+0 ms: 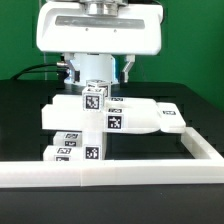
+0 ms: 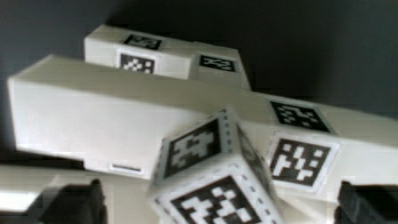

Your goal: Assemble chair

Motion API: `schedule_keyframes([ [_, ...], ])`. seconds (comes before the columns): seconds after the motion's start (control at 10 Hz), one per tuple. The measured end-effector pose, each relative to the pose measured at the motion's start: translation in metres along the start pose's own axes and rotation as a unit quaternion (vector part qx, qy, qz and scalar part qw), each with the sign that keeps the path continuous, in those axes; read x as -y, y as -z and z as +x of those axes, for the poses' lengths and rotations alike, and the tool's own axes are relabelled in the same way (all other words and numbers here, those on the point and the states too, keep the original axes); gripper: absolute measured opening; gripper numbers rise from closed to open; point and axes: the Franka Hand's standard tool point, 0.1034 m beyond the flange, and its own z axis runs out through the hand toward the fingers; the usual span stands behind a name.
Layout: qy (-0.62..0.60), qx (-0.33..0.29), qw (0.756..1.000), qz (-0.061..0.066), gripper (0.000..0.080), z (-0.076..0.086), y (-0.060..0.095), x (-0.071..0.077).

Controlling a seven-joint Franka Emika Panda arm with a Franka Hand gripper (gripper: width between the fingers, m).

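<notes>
A: Exterior view?
B: Chair (image 1: 105, 120) stands on the table just behind the frame (image 1: 120, 172), under the gripper (image 1: 97, 82). The gripper is spread, not pinching.
A: Wrist view?
B: Tagged panels fill it; fingers (image 2: 68, 203) barely show. I judge the chair rigid, light and slick; grip flat opposing faces.

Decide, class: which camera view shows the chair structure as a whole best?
The exterior view: the chair structure appears complete against the black table. The wrist view shows only a close, cropped part of its tagged blocks.
</notes>
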Motion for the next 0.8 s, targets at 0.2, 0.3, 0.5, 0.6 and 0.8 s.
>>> schedule_keyframes([
  [0.2, 0.080, 0.000, 0.997, 0.000, 0.0649, -0.0004, 0.0000, -0.0019],
  [0.3, 0.117, 0.001, 0.993, -0.001, 0.0649, -0.0005, -0.0001, -0.0019],
  [0.5, 0.153, 0.003, 0.988, -0.003, 0.0649, -0.0005, -0.0003, -0.0019],
  [0.6, 0.153, 0.003, 0.988, -0.003, 0.0649, -0.0007, -0.0005, -0.0019],
  [0.8, 0.152, 0.003, 0.988, -0.003, 0.0418, -0.0007, -0.0005, -0.0022],
])
